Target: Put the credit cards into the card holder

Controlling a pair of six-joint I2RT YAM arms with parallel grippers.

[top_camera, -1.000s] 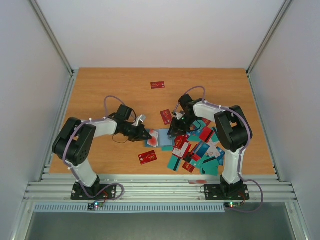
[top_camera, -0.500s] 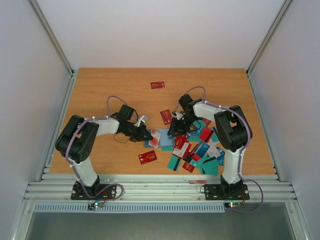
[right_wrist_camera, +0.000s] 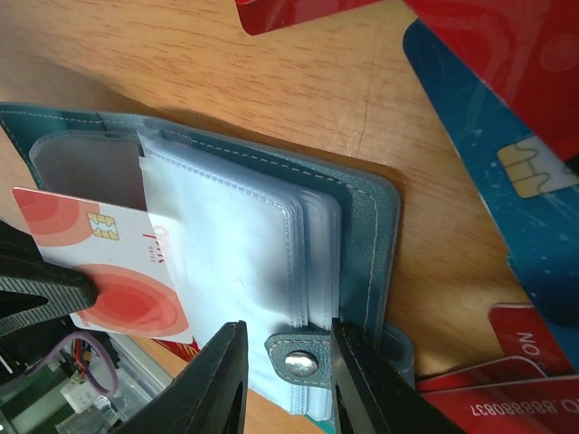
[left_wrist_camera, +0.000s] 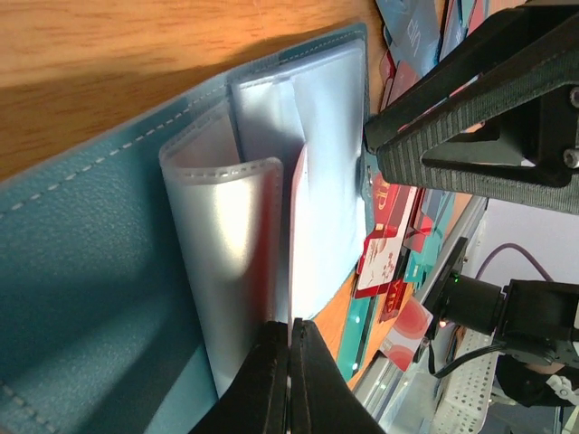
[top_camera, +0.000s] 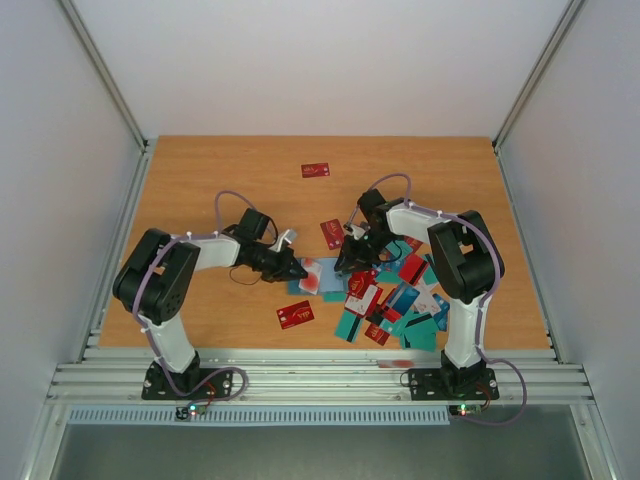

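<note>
Near-left on the wood table (top_camera: 200,180) one red card (top_camera: 295,315) lies alone, well apart from the rest. Just past it the L gripper (top_camera: 292,268) sits low, fingers pinched tight on a red-and-white card (right_wrist_camera: 109,271) w/ a gold chip, held by its long edge. The card's free end lies over the clear sleeves (left_wrist_camera: 262,217) of the card holder (right_wrist_camera: 362,217). Can't tell if it's actually inside a pocket or just on top.

The holder lies open and flat on the table btwn the two grippers, teal cover down. Its sleeves are bunched and partly standing up – several loose layers right at the card's leading edge.

Further back, a red card (top_camera: 315,170) lies alone mid-table, and another (top_camera: 332,233) is just behind the holder.

The R gripper (top_camera: 350,265) is on the holder's right edge, fingers closed on it either side of the snap tab (right_wrist_camera: 298,363), w/ a narrow gap left btwn them. In the L wrist view its black fingers sit straight opposite the held card's path.

Right of that is the pile of credit cards (top_camera: 400,300) – red, teal, blue and white, overlapping, reaching to the near-right of the table. A blue chip card (right_wrist_camera: 507,190) and some red ones crowd close to the holder's right side, near but not touching it.
</note>
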